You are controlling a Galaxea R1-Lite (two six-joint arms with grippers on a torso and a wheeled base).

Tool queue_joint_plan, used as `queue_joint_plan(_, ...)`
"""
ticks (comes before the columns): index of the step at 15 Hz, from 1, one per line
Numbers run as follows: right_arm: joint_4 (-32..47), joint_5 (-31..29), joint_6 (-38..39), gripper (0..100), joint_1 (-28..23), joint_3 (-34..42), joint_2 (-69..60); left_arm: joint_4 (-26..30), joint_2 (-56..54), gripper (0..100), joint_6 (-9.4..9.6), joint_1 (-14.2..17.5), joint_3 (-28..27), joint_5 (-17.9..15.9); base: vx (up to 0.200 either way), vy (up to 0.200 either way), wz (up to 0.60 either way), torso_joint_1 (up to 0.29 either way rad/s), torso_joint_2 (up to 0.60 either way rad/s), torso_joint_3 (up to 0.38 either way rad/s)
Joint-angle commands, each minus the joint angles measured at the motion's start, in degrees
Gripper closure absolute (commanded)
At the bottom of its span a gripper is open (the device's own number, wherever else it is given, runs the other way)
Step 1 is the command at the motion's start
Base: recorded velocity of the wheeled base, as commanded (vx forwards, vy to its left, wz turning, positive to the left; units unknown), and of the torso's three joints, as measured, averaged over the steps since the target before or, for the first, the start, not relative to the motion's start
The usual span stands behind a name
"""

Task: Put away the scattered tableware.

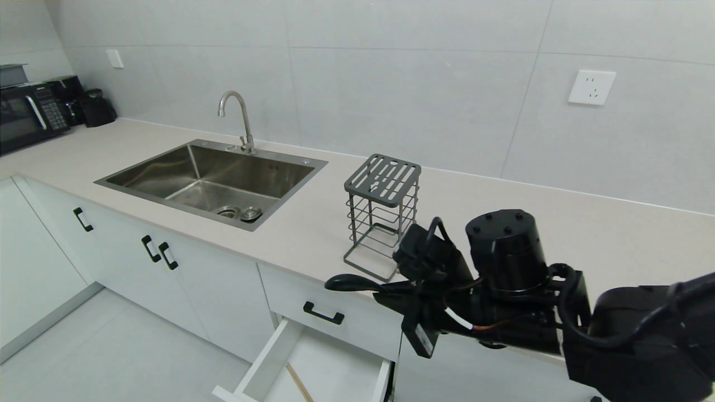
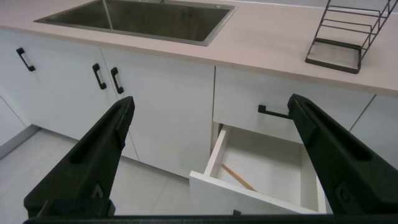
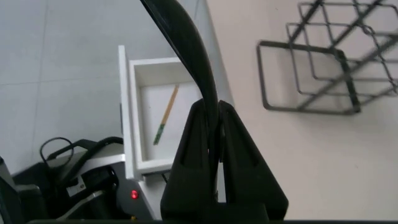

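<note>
My right jaws are clamped on a black spoon (image 1: 347,283) whose long axis pokes straight out past the surface (image 1: 313,223) edge, the open drawer (image 1: 262,363) directly below it, while my left jaws hang apart, empty.

Rack (image 1: 382,215) on the counter (image 1: 313,223) right of the sink (image 1: 251,176); chopstick (image 1: 300,383) in the open drawer (image 1: 268,357) below.
</note>
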Motion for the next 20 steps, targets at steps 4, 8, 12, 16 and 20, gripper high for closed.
queue_joint_plan(4,0.25,-0.16,0.38,100,2.24,-3.63,6.85,-0.01,0.07,0,-0.01,0.0,0.0,0.01,0.0,0.0,0.0,0.0,0.0,0.0)
queue_joint_plan(8,1.84,-0.16,0.03,100,3.03,-4.42,6.85,-0.01,0.07,0,-0.01,0.0,0.0,0.01,0.0,0.0,0.0,0.0,0.0,0.0)
queue_joint_plan(12,2.89,-0.25,0.12,100,4.0,-6.27,6.93,-0.01,0.07,0,-0.01,0.0,0.0,0.01,0.0,0.0,0.0,0.0,0.0,0.0)
queue_joint_plan(16,2.98,-0.25,0.03,100,4.44,-7.15,7.37,-0.01,0.07,0,-0.01,0.0,0.0,0.01,0.0,0.0,0.0,0.0,0.0,0.0)
queue_joint_plan(20,3.51,-0.16,0.03,100,4.35,-8.99,9.66,-0.01,0.07,0,-0.01,0.0,0.0,0.01,0.0,0.0,0.0,-0.093,0.18,0.092)
